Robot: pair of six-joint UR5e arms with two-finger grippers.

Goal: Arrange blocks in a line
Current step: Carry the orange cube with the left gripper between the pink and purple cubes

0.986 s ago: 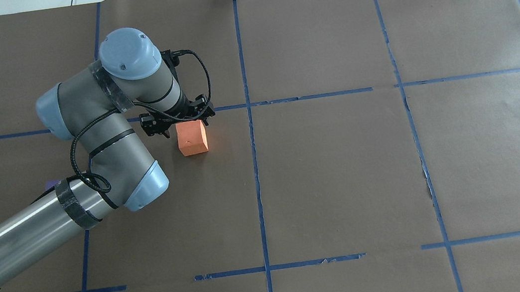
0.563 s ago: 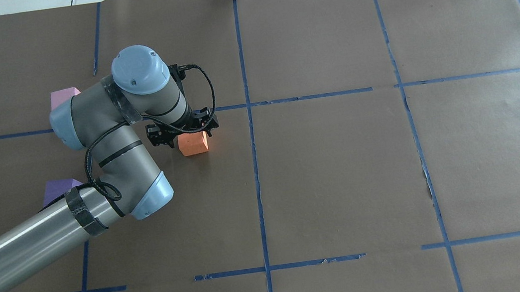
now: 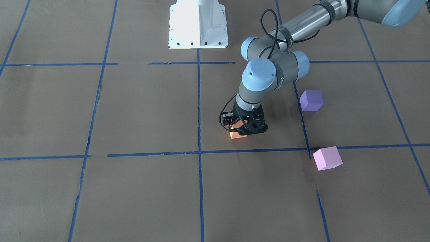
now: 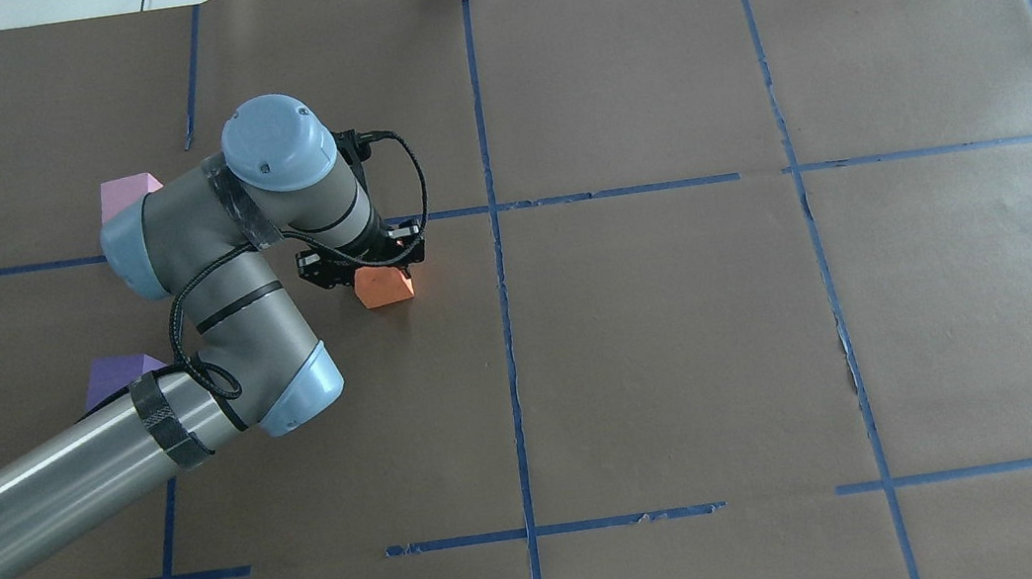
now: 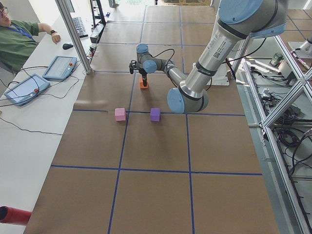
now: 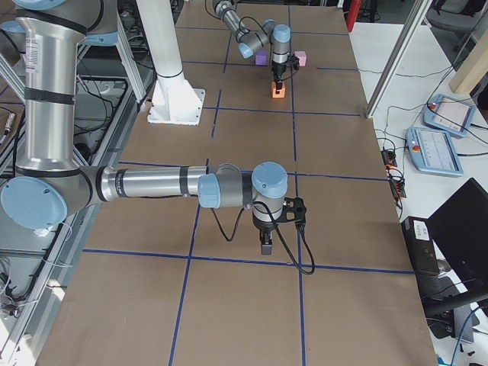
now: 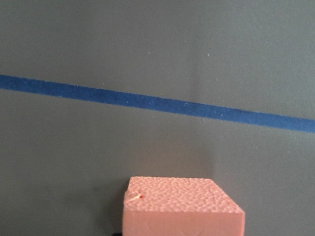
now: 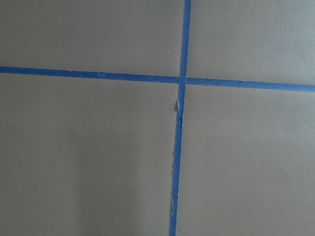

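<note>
My left gripper [image 4: 363, 266] is low over the table and closing around the orange block [image 4: 384, 289], which sits at table level just short of a blue tape line. The front view shows the gripper [image 3: 244, 129] astride the block [image 3: 236, 135]. The left wrist view shows the block's [image 7: 182, 209] top at bottom centre, with no fingers in frame. The violet-purple block [image 3: 311, 100] and the pale pink block [image 3: 327, 158] lie apart on the robot's left, half hidden by the arm from overhead. My right gripper [image 6: 264, 245] shows only in the exterior right view, empty, and I cannot tell whether it is open or closed.
Brown paper with a blue tape grid [image 4: 507, 331] covers the table. The white robot base plate [image 3: 198, 23] stands at the near-robot edge. The right wrist view shows only a tape cross [image 8: 181, 81]. An operator [image 5: 19, 39] and tablets sit beyond the far edge.
The left arm has come down over the orange block, which has stayed in place. The arm's shift uncovered the pink and purple blocks in the overhead view.
</note>
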